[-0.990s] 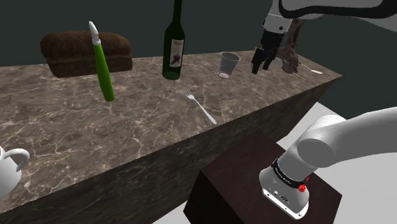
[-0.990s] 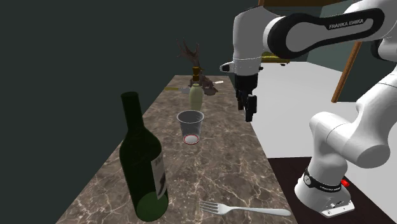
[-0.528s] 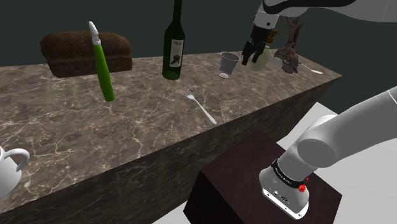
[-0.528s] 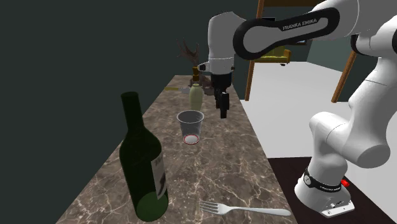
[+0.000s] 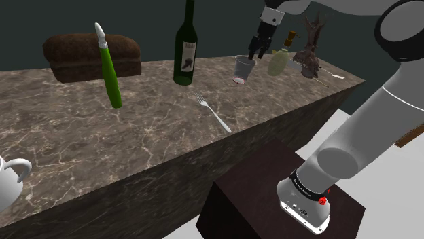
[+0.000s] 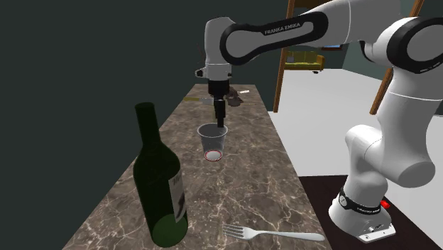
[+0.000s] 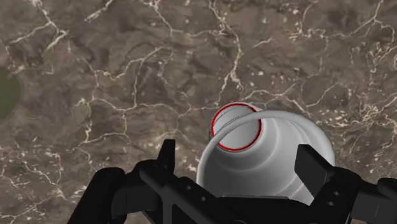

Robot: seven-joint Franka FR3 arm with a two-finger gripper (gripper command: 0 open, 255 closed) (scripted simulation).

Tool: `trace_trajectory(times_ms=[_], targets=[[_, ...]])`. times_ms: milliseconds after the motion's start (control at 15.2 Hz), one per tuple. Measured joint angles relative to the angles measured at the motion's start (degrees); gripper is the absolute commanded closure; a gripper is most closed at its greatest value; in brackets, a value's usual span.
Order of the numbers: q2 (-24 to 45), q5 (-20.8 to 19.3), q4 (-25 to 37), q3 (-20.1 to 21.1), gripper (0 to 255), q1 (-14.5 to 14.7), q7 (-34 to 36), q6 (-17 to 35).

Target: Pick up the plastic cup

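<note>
Your target, the cup [image 5: 244, 69], is a clear, grey-tinted tumbler standing upright on the brown marbled counter [image 5: 102, 146]. It tapers from a wide open rim to a narrow base. A thin red ring runs round that base, and in the wrist view the cup [image 7: 264, 156] shows faint stepped bands down its inner wall. In the shoulder view it stands to the right of the dark green wine bottle [image 5: 184, 54] and to the left of a pale olive flask [image 5: 277, 62], touching neither. Your gripper [image 5: 255, 53] hangs directly over it, pointing down, with the fingertips at about rim height in the second exterior view, where the gripper [image 6: 219, 121] meets the top of the cup [image 6: 212, 140]. The claw is released: seen from the wrist, the gripper [image 7: 238, 159] has its two fingers spread wide, one on either side of the cup. One finger stands clear of the wall, while the other overlaps the cup's outline, so you cannot confirm contact there. Further out, a fork [image 5: 214, 113] lies flat on the counter nearer the stand [image 5: 258, 197]. A slim green bottle with a white tip [image 5: 109, 68], a dark loaf [image 5: 92, 58] and a white mug [image 5: 10, 180] sit well apart towards the shoulder view's left, and a brown branch-like ornament [image 5: 311, 47] stands beyond the flask.
</note>
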Motion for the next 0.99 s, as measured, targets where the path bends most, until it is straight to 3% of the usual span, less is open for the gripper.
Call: trace_trajectory(times_ms=[198,660,726,990], targets=[[4.9,2.5,4.8,-0.7,0,-0.7,-2.4,0.2],[6.1,3.2,1.1,-0.6,0,-0.7,-3.1,5.1],[6.2,3.2,0.9,-0.6,255,-0.7,-3.1,5.4],[6.3,3.3,0.7,-0.6,255,-0.7,-3.2,5.7]])
